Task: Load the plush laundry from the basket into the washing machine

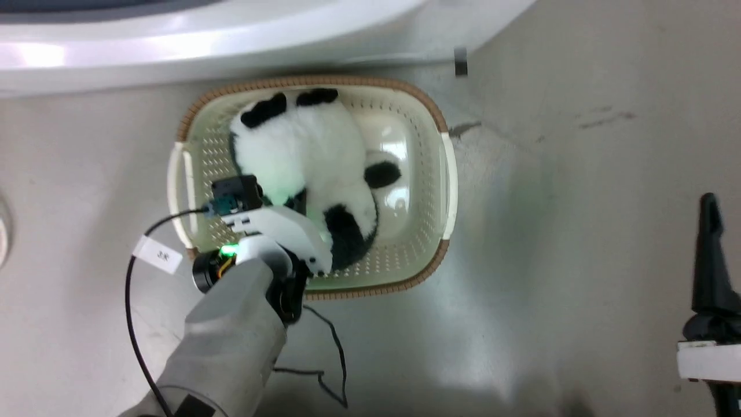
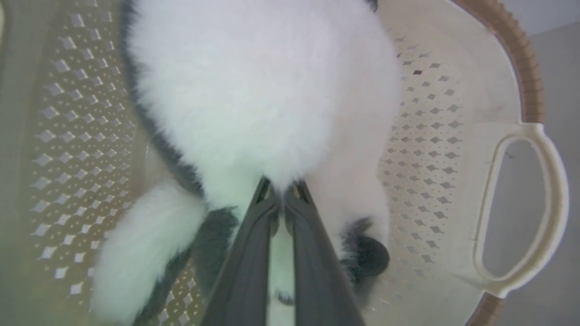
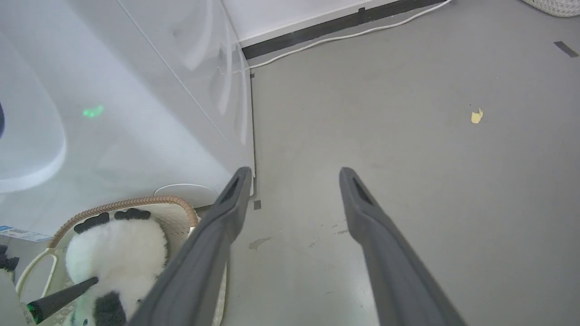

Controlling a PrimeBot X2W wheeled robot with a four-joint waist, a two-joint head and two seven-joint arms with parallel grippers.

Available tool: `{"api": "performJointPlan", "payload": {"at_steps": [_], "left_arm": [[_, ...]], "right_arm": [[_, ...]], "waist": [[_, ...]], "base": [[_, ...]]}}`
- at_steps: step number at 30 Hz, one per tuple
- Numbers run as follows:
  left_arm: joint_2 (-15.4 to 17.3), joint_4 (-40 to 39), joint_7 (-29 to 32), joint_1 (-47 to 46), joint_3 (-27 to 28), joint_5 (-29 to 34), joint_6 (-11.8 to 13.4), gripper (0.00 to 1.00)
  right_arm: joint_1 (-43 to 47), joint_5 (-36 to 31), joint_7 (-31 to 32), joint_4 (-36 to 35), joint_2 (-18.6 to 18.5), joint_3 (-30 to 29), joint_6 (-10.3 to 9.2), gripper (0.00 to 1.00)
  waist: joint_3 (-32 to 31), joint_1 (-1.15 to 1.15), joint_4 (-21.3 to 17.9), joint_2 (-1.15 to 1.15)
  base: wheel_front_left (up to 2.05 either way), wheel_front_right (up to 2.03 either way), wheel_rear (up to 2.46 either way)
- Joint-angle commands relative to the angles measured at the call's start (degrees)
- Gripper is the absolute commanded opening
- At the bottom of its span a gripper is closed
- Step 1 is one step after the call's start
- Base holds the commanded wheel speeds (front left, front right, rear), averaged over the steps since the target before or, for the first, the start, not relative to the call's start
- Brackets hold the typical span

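Basket (image 1: 383, 288) on grey floor (image 1: 579, 202)

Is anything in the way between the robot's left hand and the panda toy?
No, nothing visible. The left hand is shut on the panda toy, pinching its white fur inside the basket.

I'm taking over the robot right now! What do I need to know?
Left gripper: shut, pinching the white fur of the panda soft toy.
Right gripper: open, holding nothing, over the floor.
The panda lies in the basket, which sits on the floor right in front of the washing machine.
Done: grip taken.
Left to do: lift the panda out and put it into the washing machine.
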Motion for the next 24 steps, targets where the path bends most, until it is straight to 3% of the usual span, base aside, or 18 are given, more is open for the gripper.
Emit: {"api": "performJointPlan", "payload": {"at_steps": [1,11,24], "left_arm": [[0.08,-0.53,-0.55,1.14,-0.4,-0.44,-0.33,0.0],[0.23,-2.69,-0.77,6.96,-0.23,0.5,-1.36,0.0],[2.03,-16.03,-0.79,21.37,6.89,8.65,-0.22,0.0]], "right_arm": [[-1.15,-0.34,0.21,0.76,-0.12,0.48,-0.04,1.0],[-1.78,-0.46,-0.65,6.53,-0.02,3.2,-0.04,1.0],[1.88,0.73,-2.01,14.89,0.17,5.13,-0.04,1.0]], "waist": [[-3.0,0.0,0.85,0.0],[-13.57,0.0,2.86,0.0],[-29.83,0.0,6.22,0.0]], "base": [[0.0,0.0,0.0],[0.0,0.0,0.0],[0.0,0.0,0.0]]}}
